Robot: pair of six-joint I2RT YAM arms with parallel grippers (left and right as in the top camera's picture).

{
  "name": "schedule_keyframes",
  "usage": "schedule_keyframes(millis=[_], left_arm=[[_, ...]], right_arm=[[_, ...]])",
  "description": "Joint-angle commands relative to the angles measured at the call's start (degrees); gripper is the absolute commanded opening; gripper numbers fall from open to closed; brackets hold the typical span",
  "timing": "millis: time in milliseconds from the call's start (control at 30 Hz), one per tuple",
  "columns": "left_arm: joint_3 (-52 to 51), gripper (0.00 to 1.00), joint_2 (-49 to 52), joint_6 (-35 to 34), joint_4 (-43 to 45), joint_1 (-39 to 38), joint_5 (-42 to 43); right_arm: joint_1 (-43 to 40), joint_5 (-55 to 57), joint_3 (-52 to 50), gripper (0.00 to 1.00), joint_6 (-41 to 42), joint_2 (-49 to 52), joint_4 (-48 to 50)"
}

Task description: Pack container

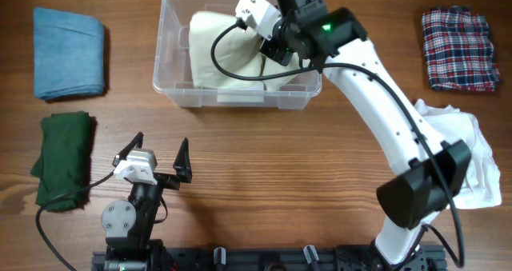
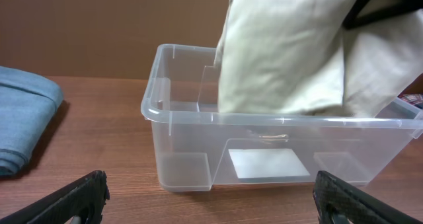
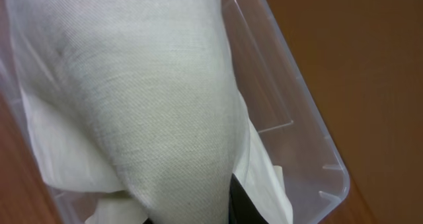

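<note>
The clear container point(image 1: 170, 67) stands at the back middle of the table, its white label point(image 2: 268, 163) on the near long side. A cream cloth point(image 1: 226, 57) hangs into it. My right gripper point(image 1: 276, 41) is above the container's right part, shut on the cream cloth. In the right wrist view the cloth point(image 3: 132, 85) fills most of the frame, with one dark finger point(image 3: 239, 207) showing beside it and the container's corner point(image 3: 310, 151) below. My left gripper point(image 1: 160, 149) stands open in front of the container point(image 2: 185, 151), holding nothing.
A folded blue cloth point(image 1: 70, 53) lies at the back left and a dark green one point(image 1: 64, 159) at the front left. A plaid cloth point(image 1: 460, 47) lies at the back right, a crumpled white cloth point(image 1: 472, 159) at the right edge under the right arm.
</note>
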Motion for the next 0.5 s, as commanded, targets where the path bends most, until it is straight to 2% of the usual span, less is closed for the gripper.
schedule_keyframes(millis=[0,467], left_arm=[[-0.4,1.0,-0.4,-0.3,-0.2,-0.3,-0.5],[-0.4,1.0,-0.4,-0.3,-0.2,-0.3,-0.5]], right_arm=[[0.2,-4.1,2.1,0.04,1.9,-1.9,-0.8],[0.2,-4.1,0.8,0.04,1.2,-0.3,-1.1]])
